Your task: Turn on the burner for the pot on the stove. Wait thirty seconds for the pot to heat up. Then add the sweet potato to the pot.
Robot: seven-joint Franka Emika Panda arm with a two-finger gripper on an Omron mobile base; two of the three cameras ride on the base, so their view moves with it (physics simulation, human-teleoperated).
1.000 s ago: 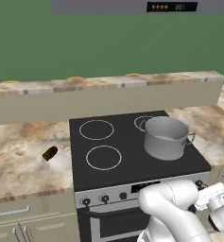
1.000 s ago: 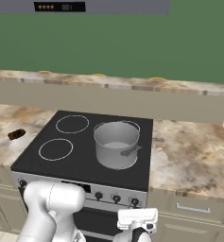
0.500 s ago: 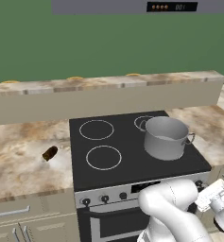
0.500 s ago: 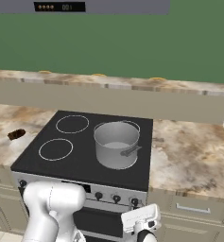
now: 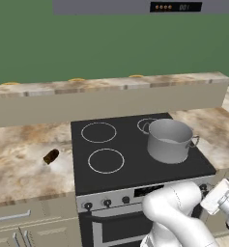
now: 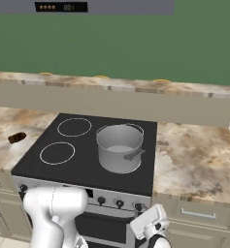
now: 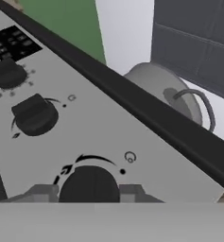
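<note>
Steel stove [image 7: 108, 137] front close up, gripper [image 7: 89, 191] clamped narrow around a black knob [image 7: 89, 185], pot [image 7: 168, 94] beyond.

- The pot [image 5: 170, 141] is brushed grey steel with a dull satin sheen, inside and out.
- The stove [image 5: 130, 159] has a flat black glass top, smooth and nearly matt, printed with thin white rings.
- Its front panel [image 7: 71, 127] looks like pale brushed metal, even and unpolished.
- The knobs [image 7: 35, 115] look like matt black plastic.
- The worktop [image 5: 17, 164] is mottled beige-and-brown stone, smooth, with a faint polish.
- The sweet potato [image 5: 51, 156] has a dull, rough-looking dark brown skin.
- The arm [image 6: 56, 208] is smooth white plastic-like shell with a soft gloss.
- The wall [image 6: 136, 48] is flat matt green.
- The cabinet fronts [image 5: 19, 226] are plain matt beige with metal handles.
</note>
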